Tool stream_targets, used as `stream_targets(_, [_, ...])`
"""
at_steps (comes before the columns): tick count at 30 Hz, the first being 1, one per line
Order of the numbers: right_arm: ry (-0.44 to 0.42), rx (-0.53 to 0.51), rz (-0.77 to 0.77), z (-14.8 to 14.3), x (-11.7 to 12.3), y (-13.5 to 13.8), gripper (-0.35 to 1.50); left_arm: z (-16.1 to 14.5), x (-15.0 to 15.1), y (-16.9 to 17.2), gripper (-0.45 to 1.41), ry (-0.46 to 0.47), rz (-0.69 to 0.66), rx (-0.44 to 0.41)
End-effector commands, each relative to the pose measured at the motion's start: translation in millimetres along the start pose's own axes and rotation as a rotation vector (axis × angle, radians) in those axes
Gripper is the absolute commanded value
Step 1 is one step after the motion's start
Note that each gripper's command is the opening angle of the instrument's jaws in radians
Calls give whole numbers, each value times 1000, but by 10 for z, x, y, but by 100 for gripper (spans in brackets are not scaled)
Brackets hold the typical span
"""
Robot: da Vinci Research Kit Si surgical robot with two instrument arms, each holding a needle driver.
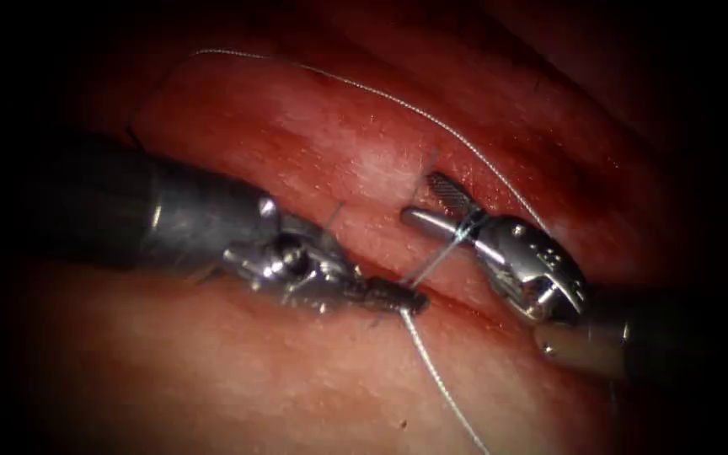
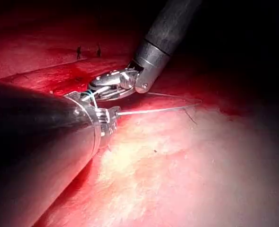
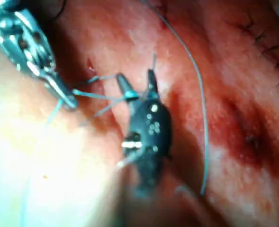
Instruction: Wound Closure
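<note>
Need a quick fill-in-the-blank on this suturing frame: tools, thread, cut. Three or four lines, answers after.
1. The left tool has its jaws ____ on the thread.
2. The right tool has its jaws ____, with thread passing between them.
3. The two tool tips meet over the ____ in the tissue.
4. A long strand of thread arcs over the tissue on the ____ side of the cut.

Missing words: shut; open; cut; upper

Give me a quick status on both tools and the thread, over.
Left tool shut on the thread at the cut. Right tool open, thread running between its fingers. Needle not located. Nothing in the way.
</note>
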Motion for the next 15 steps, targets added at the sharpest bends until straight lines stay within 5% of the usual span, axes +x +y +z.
stream_targets(1, [-5, -18, 14, 9, -5, 2, 48, 7, -1, 1, -45, 1, -6, 0])
stream_targets(5, [-76, -59, 38, 16, -7, 9, 73, 8, -3, 0, -45, 1, -6, 0])
stream_targets(15, [-70, -70, 55, 37, -10, 6, 73, 6, -3, 1, -45, 0, -11, 0])
